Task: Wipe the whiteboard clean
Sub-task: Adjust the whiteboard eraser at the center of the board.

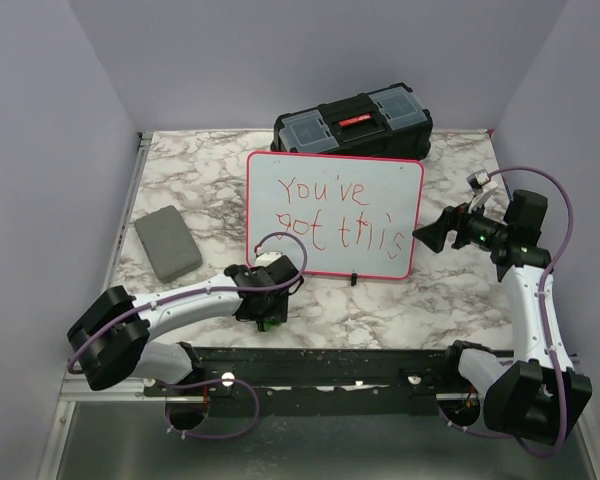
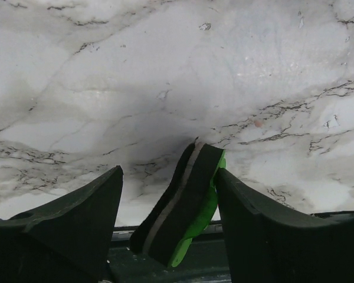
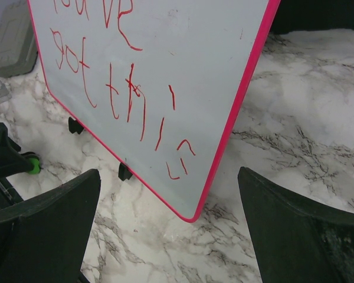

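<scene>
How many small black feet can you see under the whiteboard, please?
2, both under the bottom rim of the whiteboard: the nearer foot by its rounded corner, the farther foot further along the rim. Others behind the board may be hidden.

The marble-patterned table carries the whiteboard standing at its middle, a black toolbox at the far edge, and a grey pad lying flat on the left.
</scene>
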### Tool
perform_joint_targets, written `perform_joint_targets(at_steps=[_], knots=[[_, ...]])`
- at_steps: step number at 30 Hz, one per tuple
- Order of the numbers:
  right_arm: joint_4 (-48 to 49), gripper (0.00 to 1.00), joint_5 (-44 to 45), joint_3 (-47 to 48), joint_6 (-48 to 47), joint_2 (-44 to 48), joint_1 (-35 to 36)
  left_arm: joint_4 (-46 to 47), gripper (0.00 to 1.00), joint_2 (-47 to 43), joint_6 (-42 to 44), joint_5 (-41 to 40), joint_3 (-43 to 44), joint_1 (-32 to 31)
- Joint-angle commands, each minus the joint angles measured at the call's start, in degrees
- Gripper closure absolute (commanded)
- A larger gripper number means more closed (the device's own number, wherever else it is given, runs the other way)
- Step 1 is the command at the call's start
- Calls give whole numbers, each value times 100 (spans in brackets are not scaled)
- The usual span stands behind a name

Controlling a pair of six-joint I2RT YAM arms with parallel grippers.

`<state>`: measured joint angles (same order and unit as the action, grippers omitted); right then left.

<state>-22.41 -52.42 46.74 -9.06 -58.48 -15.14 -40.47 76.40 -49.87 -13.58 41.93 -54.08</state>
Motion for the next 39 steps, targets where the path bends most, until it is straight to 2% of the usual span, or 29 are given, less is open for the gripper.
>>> perform_joint_targets(at_steps=[1, 9, 17, 22, 33, 39], knots=[[-61, 0, -188, 13, -13, 82, -68, -199, 37, -354, -443, 182, -301, -14], [-61, 0, -268, 11, -12, 103, -68, -226, 36, -772, -698, -106, -428, 60], [-61, 0, -312, 5, -3, 122, -73, -226, 36, -848, -147, -413, -141, 82], [-61, 0, -330, 2, -8, 122, -77, -91, 36, -790, 473, -150, 32, -3], [-61, 0, -357, 6, -17, 92, -77, -186, 34, -318, 631, 123, -151, -78], [-61, 0, -330, -3, -19, 102, -77, -190, 36, 40, 622, 346, -191, -93]])
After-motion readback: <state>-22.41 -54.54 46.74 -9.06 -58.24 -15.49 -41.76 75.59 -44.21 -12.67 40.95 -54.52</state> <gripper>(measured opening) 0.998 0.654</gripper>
